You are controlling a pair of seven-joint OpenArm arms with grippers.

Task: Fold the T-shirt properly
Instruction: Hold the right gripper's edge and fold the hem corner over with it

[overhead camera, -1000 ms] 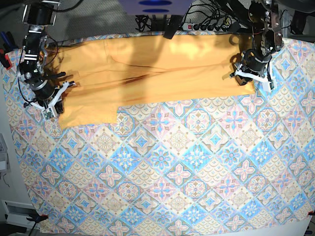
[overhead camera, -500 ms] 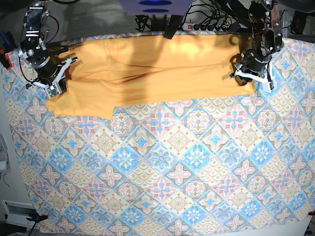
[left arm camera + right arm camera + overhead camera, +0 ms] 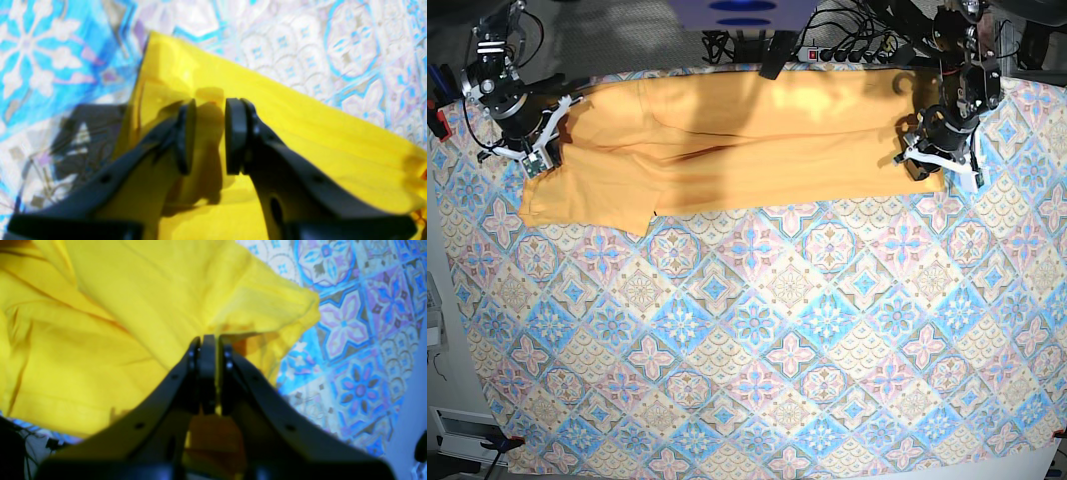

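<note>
The pale yellow-orange T-shirt (image 3: 747,140) lies stretched in a long band along the table's far side. In the base view my right gripper (image 3: 539,155) is at the shirt's left end. In its wrist view it (image 3: 210,340) is shut on a raised fold of the T-shirt (image 3: 116,323), and the cloth hangs from the pinch. My left gripper (image 3: 939,165) stands at the shirt's right end. There it (image 3: 209,106) points down on a corner of the T-shirt (image 3: 300,133), its jaws a narrow gap apart with nothing pinched between them.
The blue-pink patterned tablecloth (image 3: 757,330) covers the whole table. A power strip and cables (image 3: 847,50) lie just behind the far edge. A red clamp (image 3: 439,125) sits at the left edge.
My right gripper has carried the shirt's left end toward the table's far edge, pulling that end's lower hem up with it. The left gripper has stayed in place.
</note>
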